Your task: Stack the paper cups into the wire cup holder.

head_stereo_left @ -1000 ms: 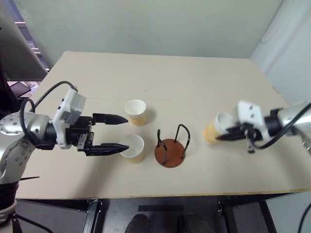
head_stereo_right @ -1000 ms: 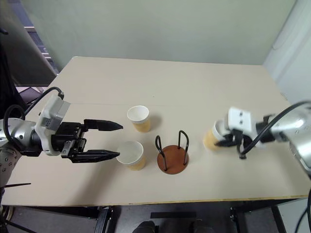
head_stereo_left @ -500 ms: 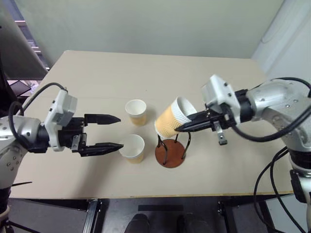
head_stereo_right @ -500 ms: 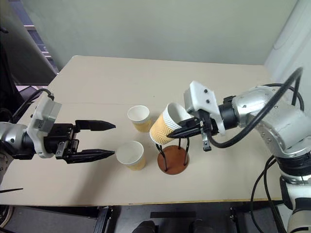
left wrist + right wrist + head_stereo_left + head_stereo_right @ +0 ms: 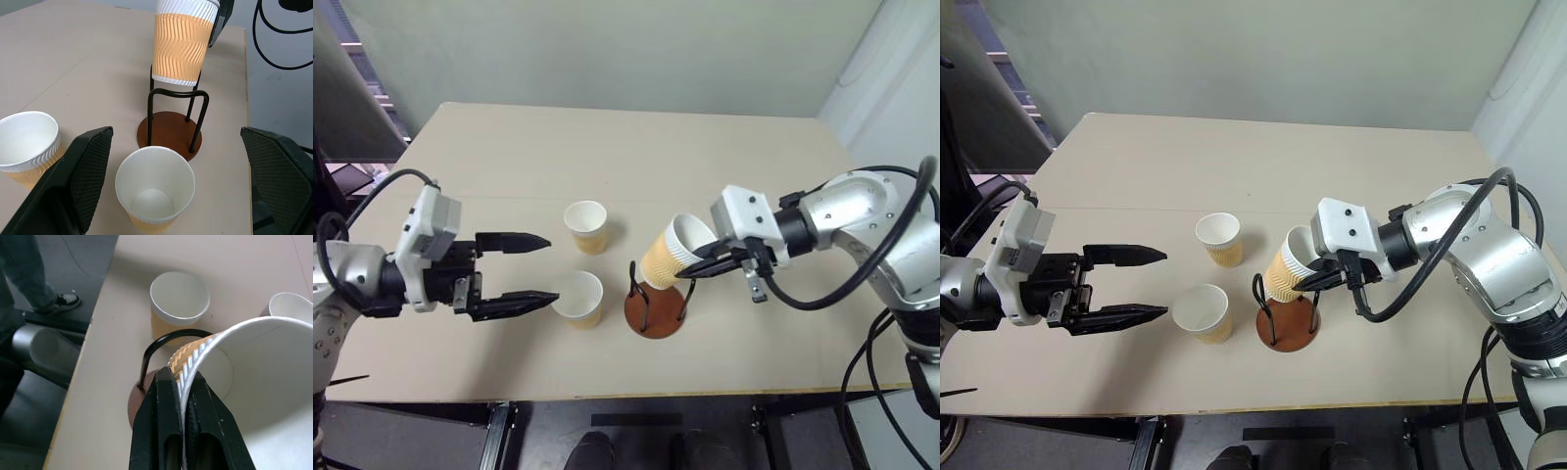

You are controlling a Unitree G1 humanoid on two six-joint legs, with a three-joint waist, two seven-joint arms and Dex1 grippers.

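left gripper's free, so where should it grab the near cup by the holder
Probably pinch the rim wall of the near cup, one finger inside, one outside, as the right gripper holds its cup. Come in from the robot's left: the cup stands upright, mouth open, and the left gripper already faces it.

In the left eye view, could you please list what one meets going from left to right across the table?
Left gripper, open → near paper cup → wire cup holder → tilted paper cup over the holder → right gripper, pinching that cup's rim. The far paper cup overlaps the near one sideways, so it is left out.
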